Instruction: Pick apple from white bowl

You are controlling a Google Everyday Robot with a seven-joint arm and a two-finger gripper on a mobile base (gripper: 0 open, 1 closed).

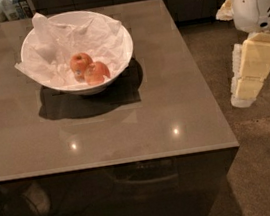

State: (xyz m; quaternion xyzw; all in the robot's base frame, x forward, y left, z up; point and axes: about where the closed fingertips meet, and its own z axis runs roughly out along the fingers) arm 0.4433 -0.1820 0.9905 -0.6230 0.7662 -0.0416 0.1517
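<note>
Apple [80, 63]: inside the white bowl [120, 37], on crumpled paper [64, 37], touching a second apple [97, 72] (the nearer one).
Bowl: on the grey table [142, 119], far-left part.
Gripper [246, 91]: beyond the table's right edge, well apart from the bowl; open or closed cannot be told.

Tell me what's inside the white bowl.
Left apple and right apple, touching, on crumpled paper. The paper hides the bowl's floor. The gripper hangs off the table's right side.

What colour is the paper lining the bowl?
Paper: white, camera view. Gripper hangs right of the table.
</note>
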